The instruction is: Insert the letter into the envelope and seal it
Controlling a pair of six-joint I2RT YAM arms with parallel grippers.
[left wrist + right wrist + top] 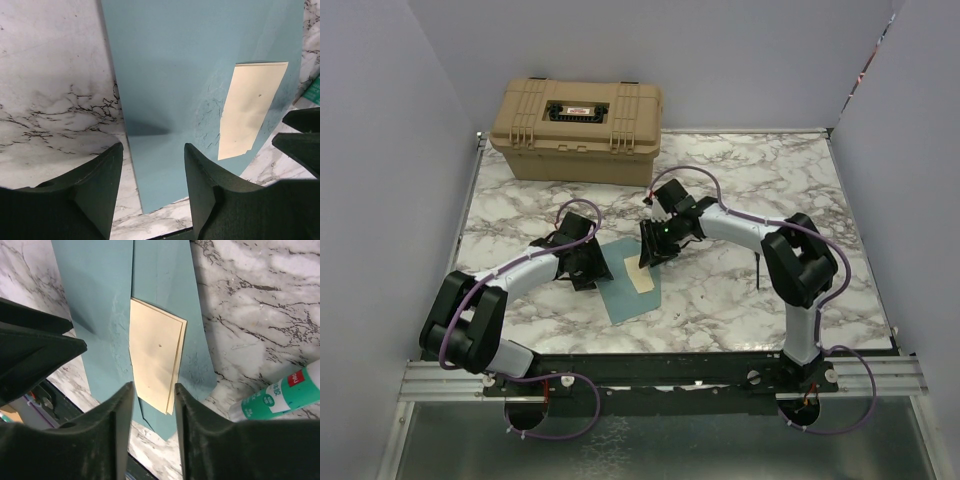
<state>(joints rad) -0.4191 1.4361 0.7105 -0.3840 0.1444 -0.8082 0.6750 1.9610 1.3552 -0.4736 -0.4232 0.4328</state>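
Letter (155, 357) lying on envelope (175, 75), left jaws open, right jaws open, both empty

Robot lab cell: white walls (380, 180) enclosing marble-print table (770, 170).

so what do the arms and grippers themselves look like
The left arm and right arm are white tubes with chunky black joints, purple cables looping along each. The left gripper and right gripper have two thick matte black fingers each.
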